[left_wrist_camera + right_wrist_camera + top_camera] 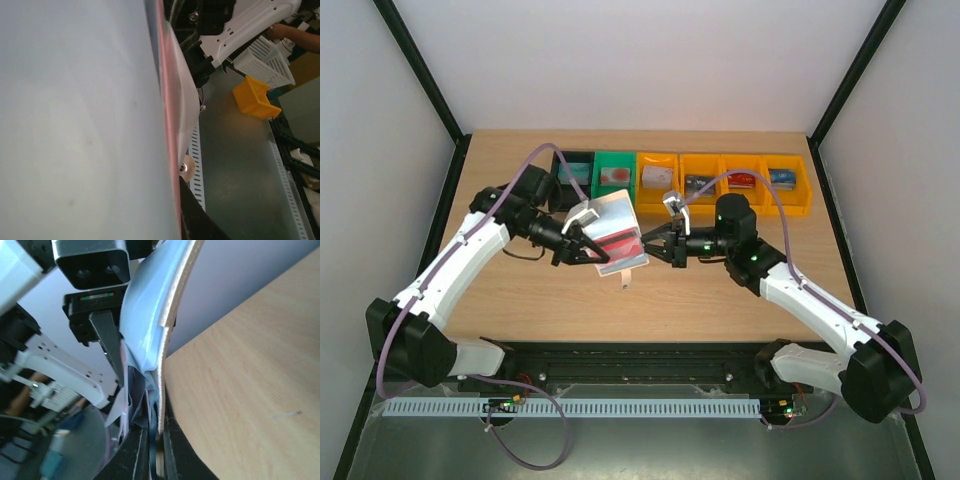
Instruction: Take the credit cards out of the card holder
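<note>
The card holder (603, 222) hangs open above the table's middle, white outside with pale blue sleeves inside. A red credit card (620, 240) shows in its sleeve; in the left wrist view only that card's thin red edge (167, 100) runs beside the holder's broad panel (75, 120). My left gripper (582, 246) is shut on the holder's left side. My right gripper (650, 243) meets the holder's right edge, and in the right wrist view its jaws (156, 440) stand close together on the lower edge of the holder (150, 315). Whether a card lies in that pinch does not show.
A row of bins stands at the back: a black one (570, 172), a green one (615, 175) and several orange ones (702, 180), each with a card in it. Bare wooden table (720, 300) lies under and in front of the holder.
</note>
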Controlling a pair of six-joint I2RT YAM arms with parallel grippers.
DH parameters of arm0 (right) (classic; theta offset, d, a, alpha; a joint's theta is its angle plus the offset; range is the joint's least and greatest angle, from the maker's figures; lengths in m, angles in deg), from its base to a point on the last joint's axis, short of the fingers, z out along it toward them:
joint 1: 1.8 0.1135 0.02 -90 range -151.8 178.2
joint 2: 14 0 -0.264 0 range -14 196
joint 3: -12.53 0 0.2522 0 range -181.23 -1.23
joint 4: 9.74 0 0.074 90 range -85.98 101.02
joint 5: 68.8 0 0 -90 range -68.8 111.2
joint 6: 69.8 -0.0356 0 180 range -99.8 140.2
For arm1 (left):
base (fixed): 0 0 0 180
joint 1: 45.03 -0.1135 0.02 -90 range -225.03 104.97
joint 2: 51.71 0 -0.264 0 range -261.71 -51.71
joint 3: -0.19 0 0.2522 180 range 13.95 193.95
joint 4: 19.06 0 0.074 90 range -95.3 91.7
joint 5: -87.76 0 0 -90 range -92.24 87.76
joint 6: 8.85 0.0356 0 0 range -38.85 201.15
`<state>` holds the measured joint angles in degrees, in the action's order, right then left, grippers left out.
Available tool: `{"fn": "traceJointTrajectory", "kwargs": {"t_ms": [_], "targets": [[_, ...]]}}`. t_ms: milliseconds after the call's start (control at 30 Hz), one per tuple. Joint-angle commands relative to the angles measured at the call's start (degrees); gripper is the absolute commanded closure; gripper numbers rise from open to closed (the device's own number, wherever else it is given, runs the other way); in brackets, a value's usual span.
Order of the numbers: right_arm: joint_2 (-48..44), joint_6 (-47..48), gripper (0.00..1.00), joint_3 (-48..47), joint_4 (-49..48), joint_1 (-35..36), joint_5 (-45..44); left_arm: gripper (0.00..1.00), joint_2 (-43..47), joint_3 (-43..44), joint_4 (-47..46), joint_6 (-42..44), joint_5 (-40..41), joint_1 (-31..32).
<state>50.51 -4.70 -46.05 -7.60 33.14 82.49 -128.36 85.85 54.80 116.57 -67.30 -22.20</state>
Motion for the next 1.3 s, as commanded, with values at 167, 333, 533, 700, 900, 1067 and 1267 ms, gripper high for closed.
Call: {"fn": "traceJointTrajectory", "kwargs": {"t_ms": [167,333,533,700,900,1067,1267], "targets": [[3.3,-11.7,0.98,0.6,-8.9,0.5,-2.4,0.59,1.2,-0.7,-9.3,-7.5,-5.6,-2.7],[3.9,-21.1,0.98,2.2,-14.5,-1.3,-5.0,0.41,1.8,-1.5,-10.6,-8.6,-6.5,-4.0],[2.8,-26.2,0.98,4.3,-19.2,-3.5,-4.4,0.19,2.4,-2.7,-11.6,-8.6,-7.1,-7.5],[1.1,-25.9,0.98,4.2,-19.3,-4.6,-3.0,0.15,2.8,-4.2,-12.2,-8.7,-10.0,-11.9],[-0.3,-24.1,0.98,3.8,-18.2,-4.5,-1.0,0.17,3.1,-5.5,-13.4,-10.5,-10.2,-12.6],[-0.9,-23.5,0.98,3.6,-18.3,-4.5,0.7,0.26,3.1,-7.0,-17.1,-14.8,-12.2,-12.8],[-1.2,-24.3,0.98,4.0,-19.8,-4.6,1.5,0.34,2.7,-7.7,-19.9,-18.5,-14.2,-12.6]]}}
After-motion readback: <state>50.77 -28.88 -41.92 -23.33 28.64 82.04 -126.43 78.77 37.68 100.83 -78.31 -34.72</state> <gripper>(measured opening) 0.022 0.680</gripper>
